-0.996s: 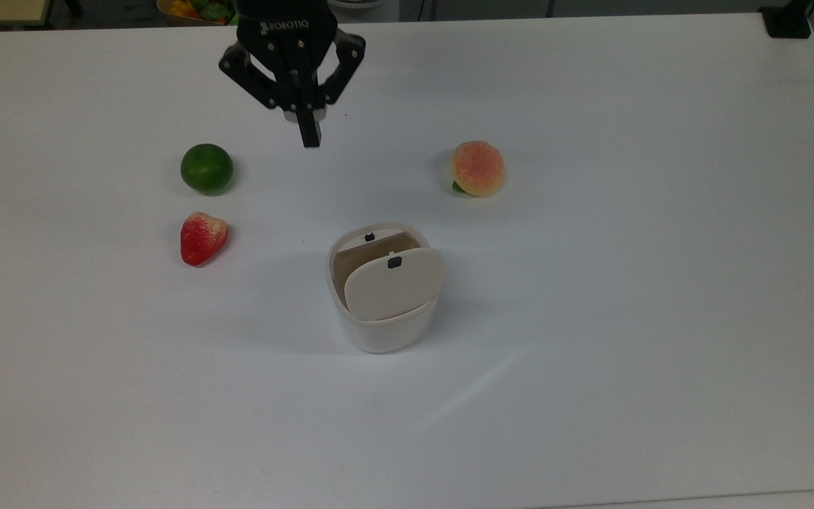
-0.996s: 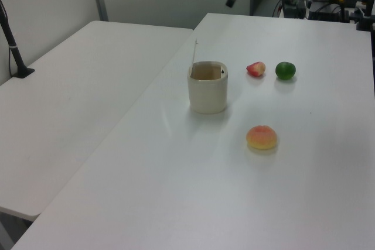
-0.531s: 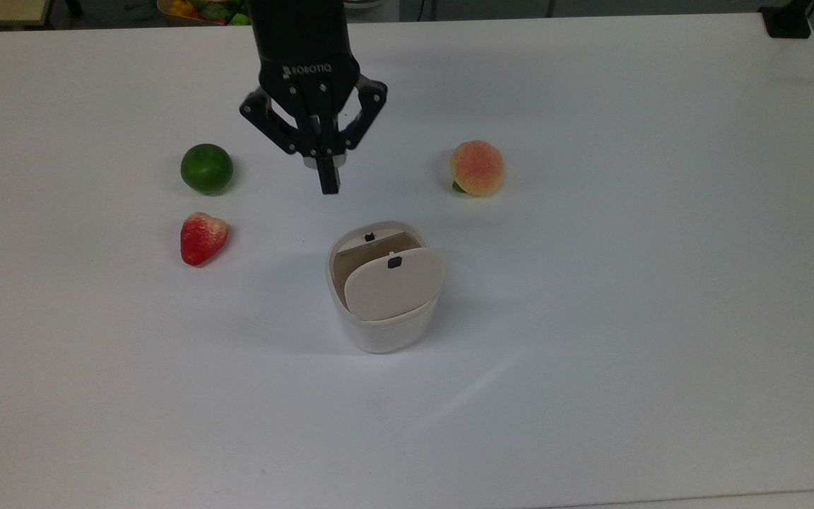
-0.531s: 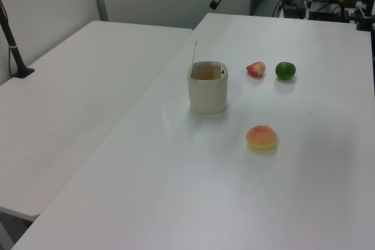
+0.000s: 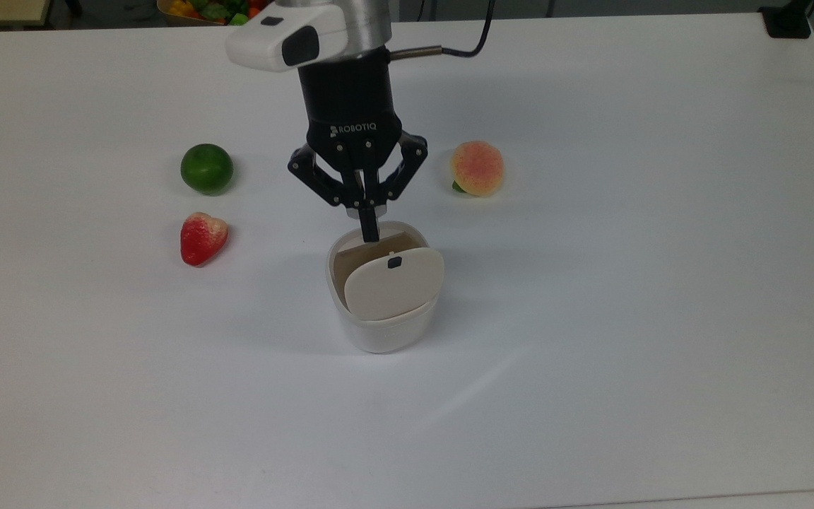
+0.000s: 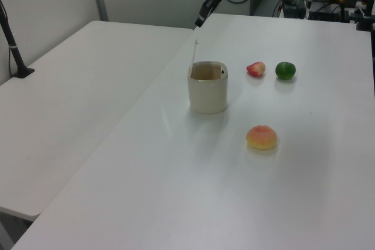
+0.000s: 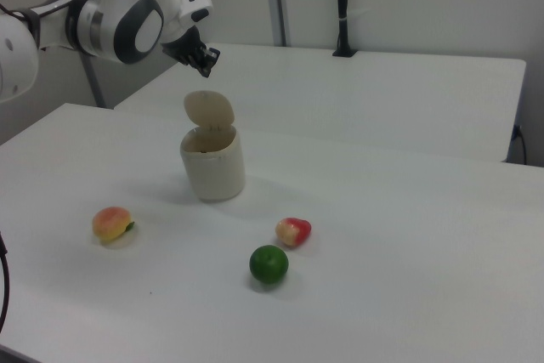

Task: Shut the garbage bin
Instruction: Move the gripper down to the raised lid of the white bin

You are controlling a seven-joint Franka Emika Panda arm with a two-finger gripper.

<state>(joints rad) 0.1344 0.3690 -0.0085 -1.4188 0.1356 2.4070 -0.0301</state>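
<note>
White rounded-square garbage bin (image 5: 384, 326) open, beige lid (image 5: 394, 284) standing upright on its hinge, gripper (image 5: 369, 233) pinched together above the rim

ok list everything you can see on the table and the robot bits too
garbage bin: one, white, middle of the table, open
lid: one, beige with a small black button, standing up from the bin's rim
lime: one, green, on the top view's left, above the strawberry
strawberry: one, red, on the top view's left of the bin
peach: one, orange-pink, on the top view's upper right of the bin
table: one, white, under everything
second table: one, white, alongside on the left view's left
gripper: one, black, fingers shut, above the bin's far rim in the top view
</note>
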